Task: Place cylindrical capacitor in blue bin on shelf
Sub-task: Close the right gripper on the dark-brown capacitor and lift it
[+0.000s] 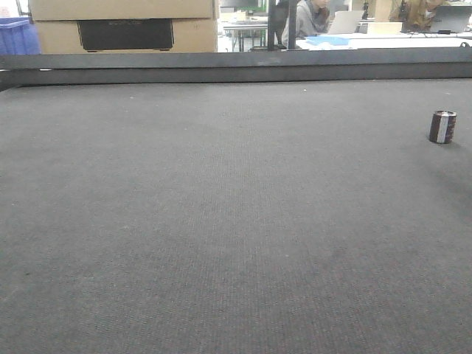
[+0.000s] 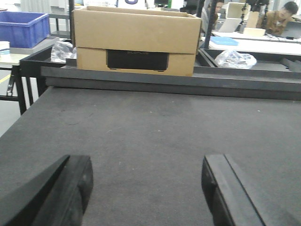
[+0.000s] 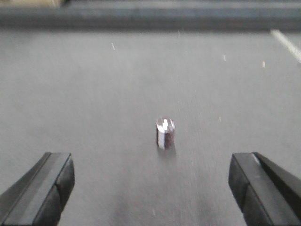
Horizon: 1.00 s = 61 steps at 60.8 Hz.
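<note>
The cylindrical capacitor [image 1: 442,127] stands upright on the dark grey table at the far right of the front view, dark with a light stripe. In the right wrist view it [image 3: 165,133] stands ahead of my right gripper [image 3: 151,181], roughly centred between the wide-open jaws, apart from them. My left gripper [image 2: 146,181] is open and empty over bare table surface. A blue bin [image 2: 22,27] stands on a stand at the back left; its corner also shows in the front view [image 1: 18,37]. The steel shelf is out of view.
A raised dark rail [image 1: 236,68] runs along the table's far edge. A cardboard box [image 2: 136,40] stands behind it, with crumpled plastic bags [image 2: 235,59] beside it. People sit at desks [image 1: 354,37] in the background.
</note>
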### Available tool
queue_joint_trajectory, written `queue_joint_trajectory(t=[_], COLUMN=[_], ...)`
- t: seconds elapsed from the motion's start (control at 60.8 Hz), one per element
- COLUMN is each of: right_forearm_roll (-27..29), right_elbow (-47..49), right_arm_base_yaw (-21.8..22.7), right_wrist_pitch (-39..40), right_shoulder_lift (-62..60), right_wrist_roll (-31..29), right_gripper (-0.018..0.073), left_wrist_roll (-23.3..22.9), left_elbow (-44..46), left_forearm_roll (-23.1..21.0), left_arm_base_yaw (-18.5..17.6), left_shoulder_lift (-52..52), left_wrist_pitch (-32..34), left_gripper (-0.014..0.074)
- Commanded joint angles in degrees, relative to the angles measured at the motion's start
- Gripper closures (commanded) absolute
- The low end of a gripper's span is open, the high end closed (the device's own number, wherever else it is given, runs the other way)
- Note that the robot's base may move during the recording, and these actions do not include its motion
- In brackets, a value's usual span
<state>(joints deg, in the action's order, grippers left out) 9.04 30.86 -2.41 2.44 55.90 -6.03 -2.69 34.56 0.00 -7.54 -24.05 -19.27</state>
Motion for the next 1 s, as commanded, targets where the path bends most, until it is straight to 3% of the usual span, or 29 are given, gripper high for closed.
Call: queue_joint_trajectory(t=[0.0,0.345,0.411,0.707,0.986], right_forearm_roll=[-1.18,-0.06,1.05,1.18,1.18], right_elbow=[-3.79,-4.46,-2.84,9.13,19.22], right_arm_base_yaw=[-0.07,0.03,0.18,2.15,2.15], right_wrist_pitch=[10.61,43.36,46.32,46.34,41.56], right_shoulder_lift=[4.05,26.92,31.43,46.75,56.73], right_wrist_roll=[0.02,0.02,0.02,0.02,0.02], right_gripper=[-0.0009,-0.0009,-0.0009,-0.0009,-0.0009], left_wrist_roll=[0.2,0.2,0.2,0.2,0.2], left_elbow=[0.47,0.47,0.47,0.47,0.47], left_forearm_roll=[0.0,0.0,0.0,0.0,0.0], left_arm_base_yaw=[-0.71,-0.71,-0.71,-0.71,-0.71], left_shoulder_lift=[-0.29,-0.29,-0.29,-0.29,-0.29], left_wrist_pitch=[1.06,1.06,1.06,1.06,1.06], left_gripper=[0.0201,0.0204,0.0204,0.0204,0.0204])
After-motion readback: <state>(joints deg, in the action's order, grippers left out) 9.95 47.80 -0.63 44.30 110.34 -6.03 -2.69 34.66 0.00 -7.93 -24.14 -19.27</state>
